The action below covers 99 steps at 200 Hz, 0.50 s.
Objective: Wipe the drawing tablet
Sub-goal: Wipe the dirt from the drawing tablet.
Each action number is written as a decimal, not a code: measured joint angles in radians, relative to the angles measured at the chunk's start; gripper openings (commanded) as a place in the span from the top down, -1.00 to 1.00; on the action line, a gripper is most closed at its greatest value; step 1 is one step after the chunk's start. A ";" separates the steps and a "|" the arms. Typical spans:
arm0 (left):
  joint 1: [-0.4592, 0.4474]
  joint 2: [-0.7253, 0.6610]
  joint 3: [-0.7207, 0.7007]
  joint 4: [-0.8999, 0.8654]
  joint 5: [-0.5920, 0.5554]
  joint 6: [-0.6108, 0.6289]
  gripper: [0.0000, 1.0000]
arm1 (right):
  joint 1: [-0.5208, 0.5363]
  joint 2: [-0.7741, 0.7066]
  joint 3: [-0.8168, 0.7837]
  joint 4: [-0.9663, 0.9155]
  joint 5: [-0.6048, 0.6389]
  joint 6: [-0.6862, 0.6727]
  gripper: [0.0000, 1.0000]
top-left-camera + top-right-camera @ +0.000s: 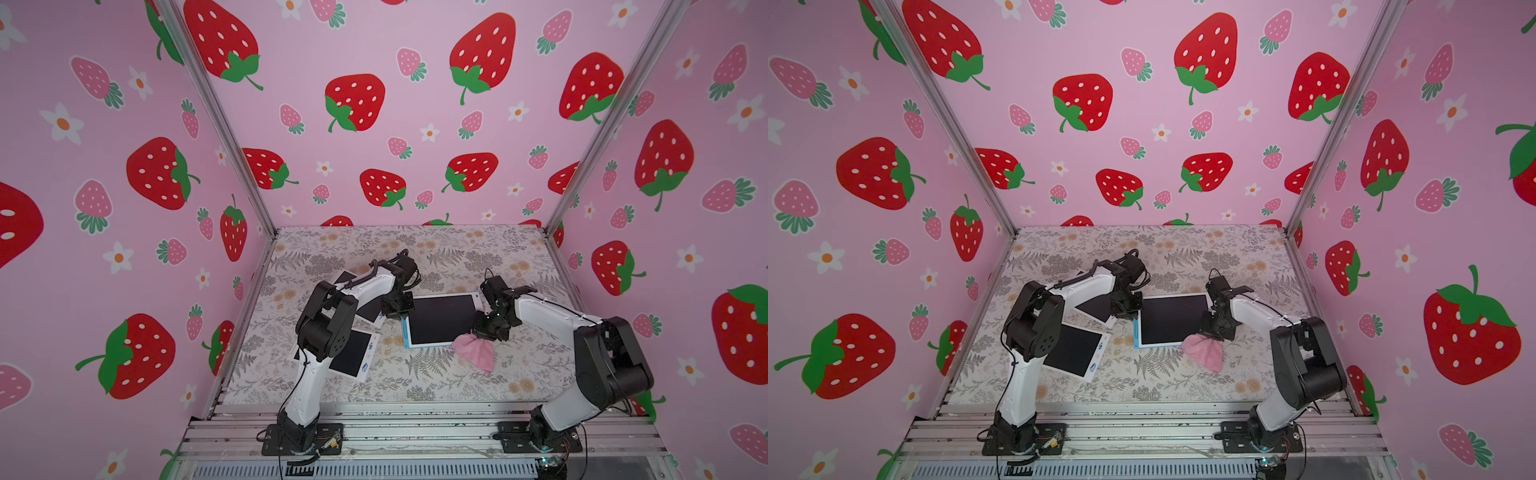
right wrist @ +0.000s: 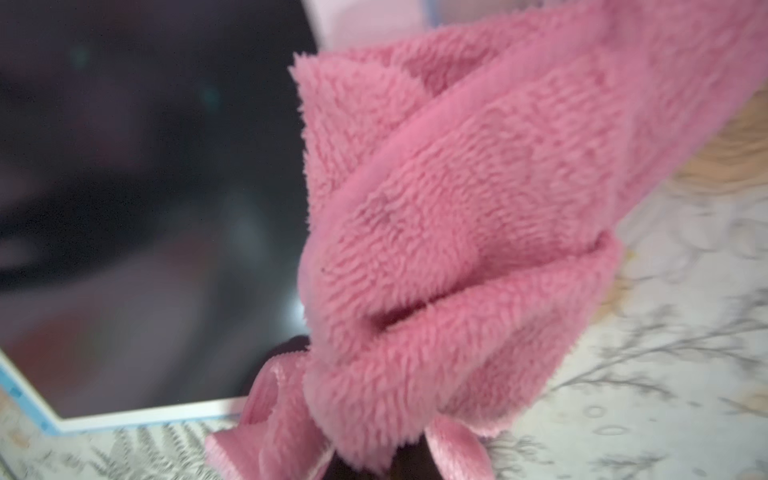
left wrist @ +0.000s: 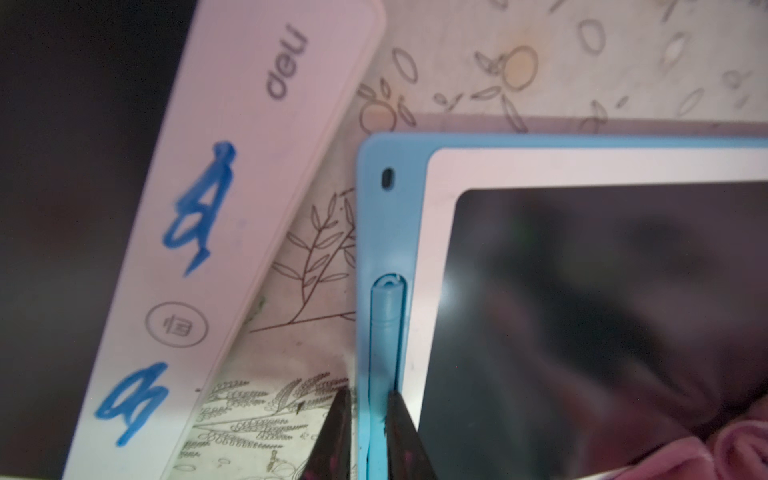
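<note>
Blue-edged drawing tablet [image 1: 440, 319] lay flat mid-surface [image 1: 436, 253]. Left gripper [image 3: 365, 419] fingers straddled its stylus-side edge. Right gripper [image 1: 484, 332] fingers pinched pink cloth [image 1: 476, 352] at the tablet's near corner.

Pink strawberry-and-flower walls [image 1: 395, 124] with metal corner posts [image 1: 216, 112] around a fern-patterned grey floral tabletop [image 1: 457, 249].

The tablet [image 1: 440, 319] lies flat on the surface, with a dark blank screen, a white frame and a blue edge. A blue pen [image 3: 384, 332] is clipped in this edge. The pink fluffy cloth [image 1: 476, 351] is bunched and covers the tablet's near corner, draping off it.
</note>
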 measured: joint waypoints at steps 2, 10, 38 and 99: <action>0.000 0.000 0.000 0.000 0.001 0.000 0.66 | -0.002 0.000 0.000 0.000 0.001 -0.002 1.00; 0.000 0.000 0.000 0.001 0.002 0.000 0.67 | -0.002 0.000 0.000 0.003 0.002 -0.008 1.00; 0.004 0.000 -0.002 0.005 0.014 0.005 0.67 | 0.130 0.009 0.008 0.039 0.005 -0.019 1.00; 0.014 -0.013 -0.029 0.034 0.042 0.022 0.68 | 0.464 0.159 0.108 0.253 -0.077 0.005 1.00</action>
